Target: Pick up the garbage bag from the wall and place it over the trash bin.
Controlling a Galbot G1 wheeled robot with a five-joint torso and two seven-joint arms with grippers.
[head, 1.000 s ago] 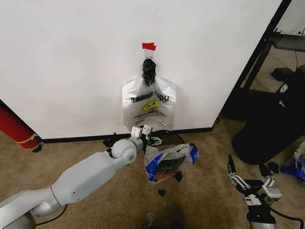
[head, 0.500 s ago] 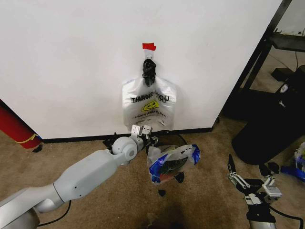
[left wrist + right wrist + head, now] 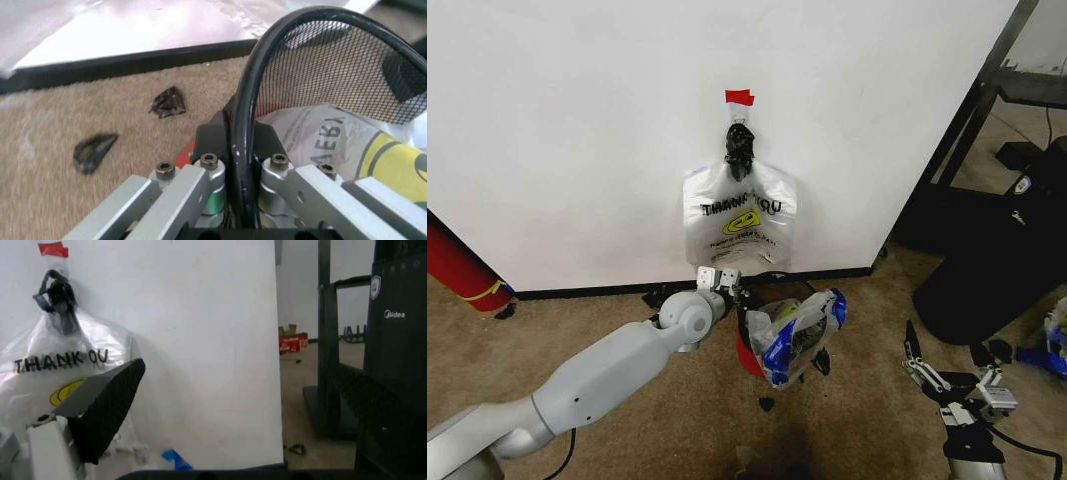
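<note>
Left gripper (image 3: 730, 283), low before the wall (image 3: 577, 120): clamped on the black rim of the trash bin (image 3: 313, 75). Just right of it, the bin roughly upright, mouth up, red base at the bottom. Inside and partly over the mesh, the garbage bag (image 3: 799, 330), blue patches outward, not yet spread around the rim. Far right, well apart, right gripper (image 3: 949, 388): parked low, fingers spread, empty. Nearer arm: left.
</note>
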